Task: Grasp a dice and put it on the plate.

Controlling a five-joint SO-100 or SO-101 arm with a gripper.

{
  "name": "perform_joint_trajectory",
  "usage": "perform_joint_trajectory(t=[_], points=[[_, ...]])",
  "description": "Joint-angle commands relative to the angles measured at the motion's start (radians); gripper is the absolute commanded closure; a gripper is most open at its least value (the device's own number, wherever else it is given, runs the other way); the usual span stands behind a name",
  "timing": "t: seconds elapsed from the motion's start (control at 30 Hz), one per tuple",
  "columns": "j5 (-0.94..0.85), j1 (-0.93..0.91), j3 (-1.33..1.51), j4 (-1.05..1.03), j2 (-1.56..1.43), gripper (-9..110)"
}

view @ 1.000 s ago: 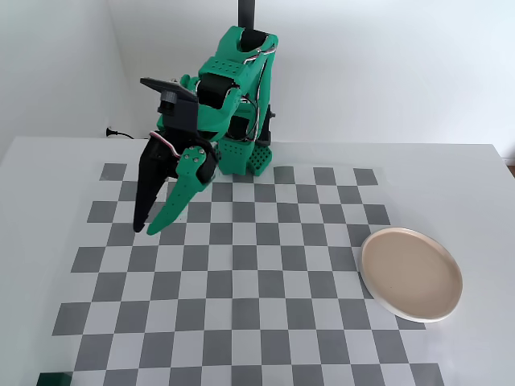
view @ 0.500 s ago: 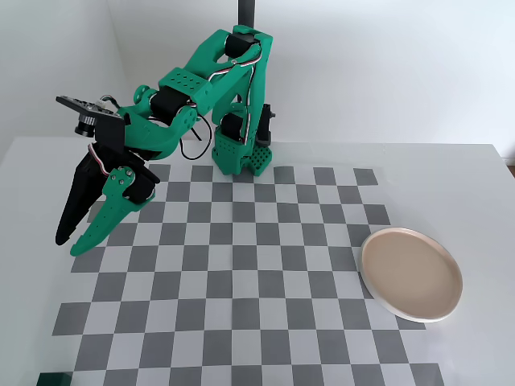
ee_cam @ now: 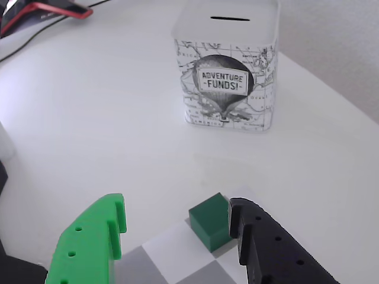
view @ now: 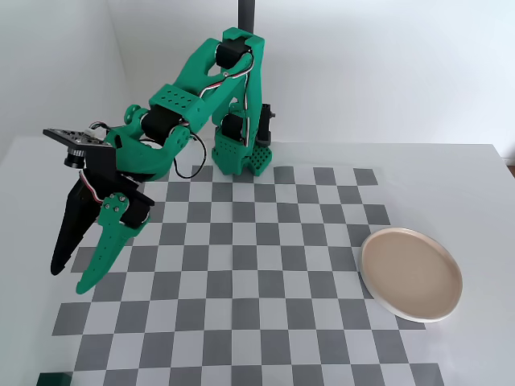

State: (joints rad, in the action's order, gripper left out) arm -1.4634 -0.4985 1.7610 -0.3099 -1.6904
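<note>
The dice, a small dark green cube, sits on a corner square of the checker mat. In the wrist view it lies between my open gripper fingers, close beside the black finger and far from the green finger. In the fixed view the dice shows at the bottom left corner, well below the gripper, which hangs open over the mat's left edge. The beige-pink plate lies at the mat's right side, far from the gripper, with nothing on it.
A white "Adventure Funds" money box stands beyond the dice on the white table. A red and black object lies at the top left of the wrist view. The arm's base stands at the back of the checker mat.
The arm has swung from the mat's back toward its left edge and reached forward and down. The gripper has opened wider; dice and plate have not moved.
</note>
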Motion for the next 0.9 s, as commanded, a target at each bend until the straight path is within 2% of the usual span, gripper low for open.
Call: perform_joint_trajectory(t=[0.0,0.87], points=[[0.008,0.005,-0.163,0.008,0.041,88],[0.015,-0.041,-0.568,0.005,0.534,86]])
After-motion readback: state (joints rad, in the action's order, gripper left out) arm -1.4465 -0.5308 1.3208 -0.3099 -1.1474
